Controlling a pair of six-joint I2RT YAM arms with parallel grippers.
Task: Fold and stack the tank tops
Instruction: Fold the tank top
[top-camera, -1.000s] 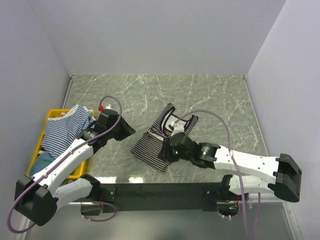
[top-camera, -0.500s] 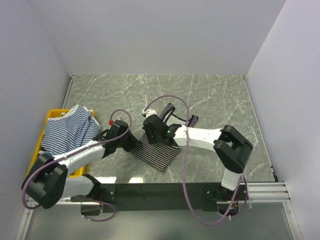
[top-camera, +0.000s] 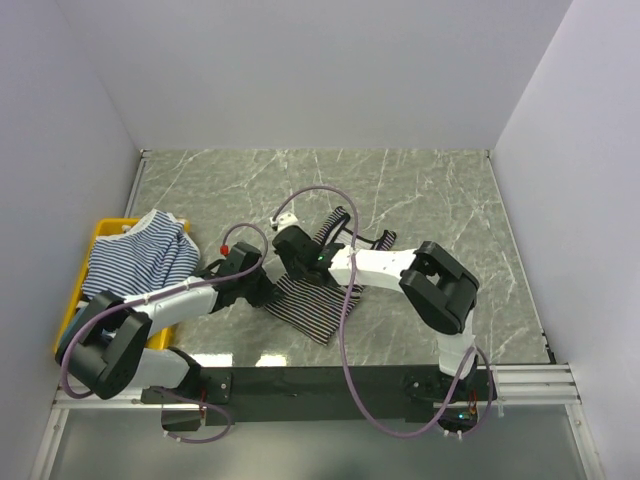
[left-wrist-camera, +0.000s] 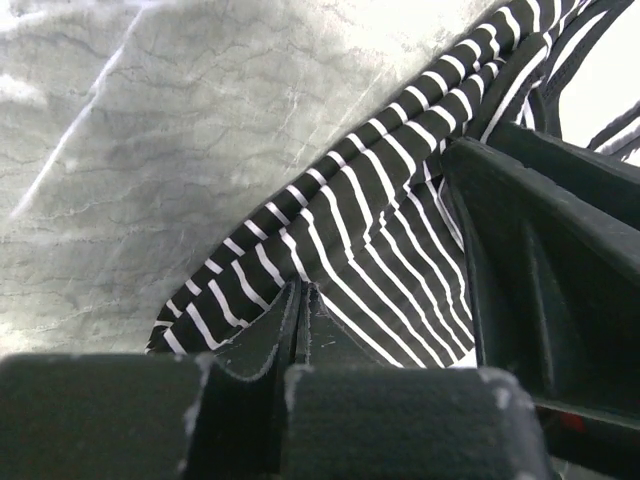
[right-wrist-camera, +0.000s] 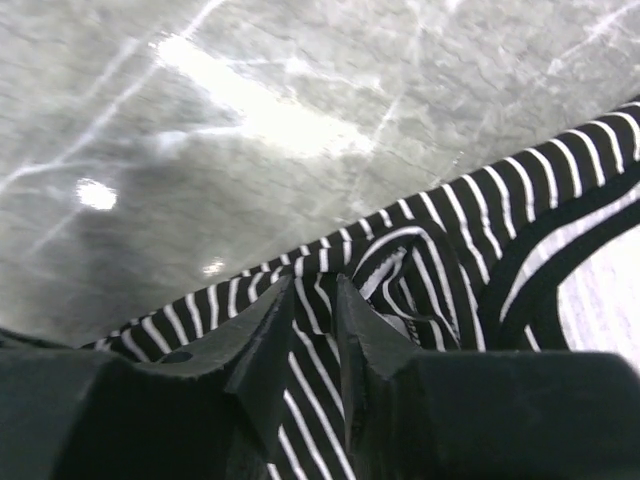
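Both arms had closed in on the black-and-white tank top (top-camera: 312, 308), right of the yellow bin (top-camera: 103, 231). The left gripper (left-wrist-camera: 300, 296) clamped its edge, the right gripper (right-wrist-camera: 315, 290) stood narrow over a fold, hold unclear. Folding could start.

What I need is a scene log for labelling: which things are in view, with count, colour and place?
Black-and-white striped fabric tank top: one, black and white with black trim, lying rumpled at the table's centre, between both pincers.
Blue-and-white striped fabric tank top: one, blue and white, heaped on the bin at the left.
Yellow plastic bin: one, yellow, at the table's left edge.
Grey marble-patterned table: one, grey with pale veins, under everything.
Left pincer: one, black, shut on the black-and-white top's edge.
Right pincer: one, black, jaws narrowly apart over bunched cloth of the same top; grip unclear.
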